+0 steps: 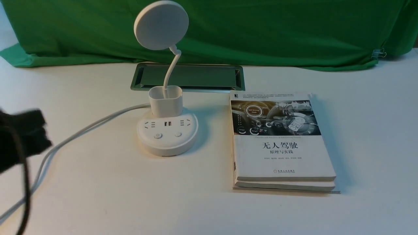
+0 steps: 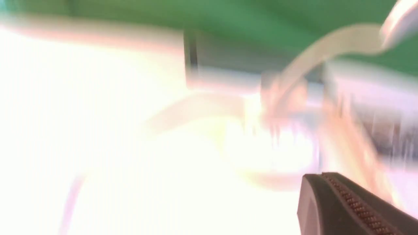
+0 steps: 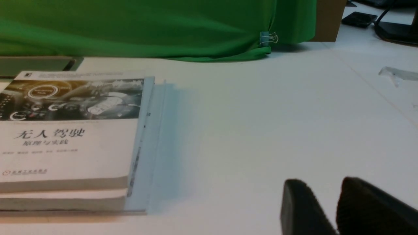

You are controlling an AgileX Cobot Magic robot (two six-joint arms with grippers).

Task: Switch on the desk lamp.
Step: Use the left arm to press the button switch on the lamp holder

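Our left pincer (image 1: 27, 137) is a dark blur at the edge. Its own camera shows only one finger (image 2: 346, 209), but it is closed. Our right pincer (image 3: 329, 195) is partly open and empty, and its bottom is cut off. The desk lamp (image 1: 167, 130) stands right of the left pincer, well apart. The books (image 1: 281, 140) lie past it.

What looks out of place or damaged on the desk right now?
Nothing is spilled or broken. The desk lamp stands upright, its head unlit, beside two stacked books. The only oddity is the left wrist view: it is blurred and washed out, so of little use for aiming.
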